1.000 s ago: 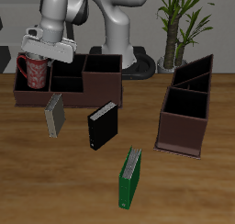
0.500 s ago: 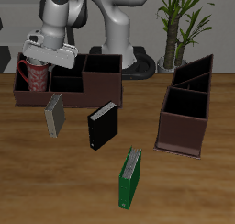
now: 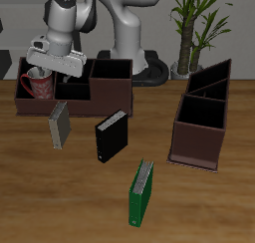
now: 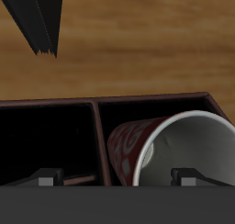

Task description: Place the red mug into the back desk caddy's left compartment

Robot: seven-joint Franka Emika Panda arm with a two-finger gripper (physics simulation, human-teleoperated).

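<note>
The red mug (image 3: 38, 84) stands upright, leaning a little, inside the left compartment (image 3: 27, 94), the big square end cell of the back desk caddy (image 3: 112, 85). In the wrist view the mug (image 4: 138, 145) shows its grey-white inside and rests against the divider of the caddy (image 4: 99, 140). My gripper (image 3: 50, 67) hangs just above the mug, open, with its fingers wide apart and touching nothing; it also shows in the wrist view (image 4: 115, 179). The mug's handle is hidden in the wrist view.
A grey book (image 3: 60, 123) stands just in front of the caddy and shows in the wrist view (image 4: 41, 24). A black book (image 3: 111, 135) and a green book (image 3: 142, 192) stand nearer the front edge. The taller brown caddy (image 3: 201, 122) and a plant (image 3: 194, 28) stand across the table.
The gripper let go of the mug and stayed at about the same height. The mug, upright in the fingers before, dropped into the big cell and stayed upright, leaning a little.
</note>
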